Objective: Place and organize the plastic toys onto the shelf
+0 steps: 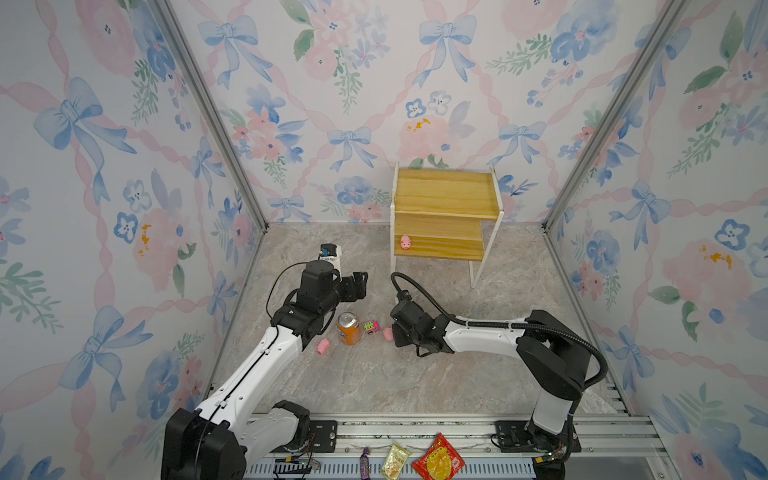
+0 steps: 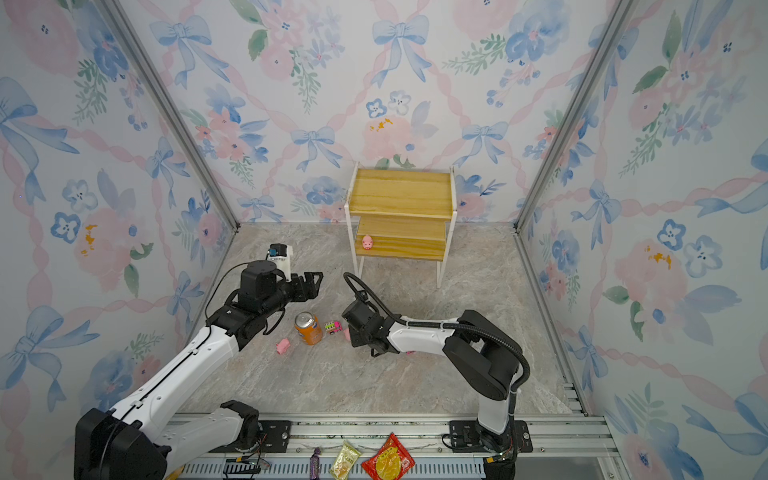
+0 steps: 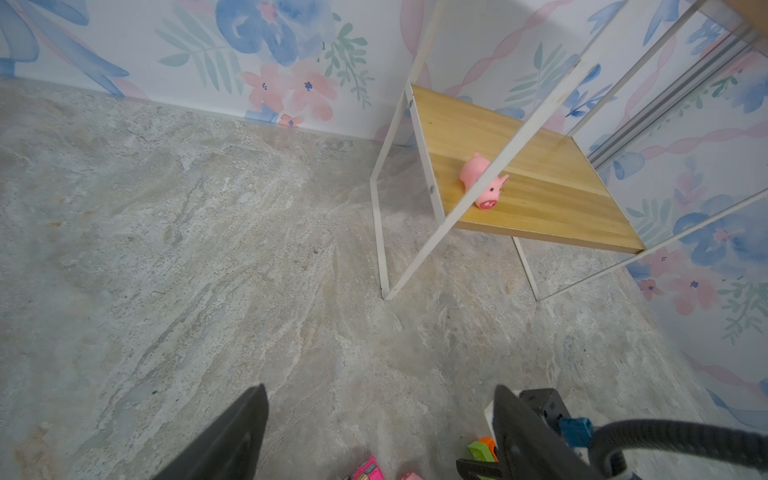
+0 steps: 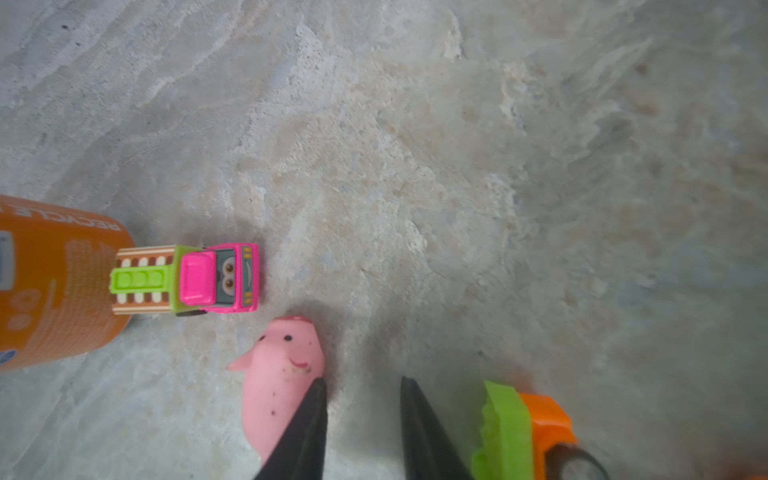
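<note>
The shelf (image 1: 446, 193) (image 2: 401, 193) (image 3: 552, 183) stands at the back wall, with one pink pig (image 1: 405, 242) (image 2: 367, 242) (image 3: 484, 183) lying on its lower board. A second pig (image 1: 323, 345) (image 2: 283, 346) lies on the floor by the left arm. A third pig (image 1: 387, 333) (image 4: 282, 382) lies just outside one finger of my right gripper (image 4: 363, 379), and an orange-green truck (image 4: 523, 432) sits outside the other finger. Its jaws stand slightly open over bare floor. A pink-green truck (image 1: 371, 327) (image 2: 333, 327) (image 4: 187, 278) sits against the can. My left gripper (image 1: 359, 286) (image 3: 380, 388) hovers open and empty.
An orange soda can (image 1: 348, 328) (image 2: 308, 328) (image 4: 54, 282) stands between the two arms. Snack packets (image 1: 438, 459) (image 2: 388, 459) lie on the front rail. A small white device (image 1: 330, 251) sits on the left arm's wrist. Floral walls close in three sides.
</note>
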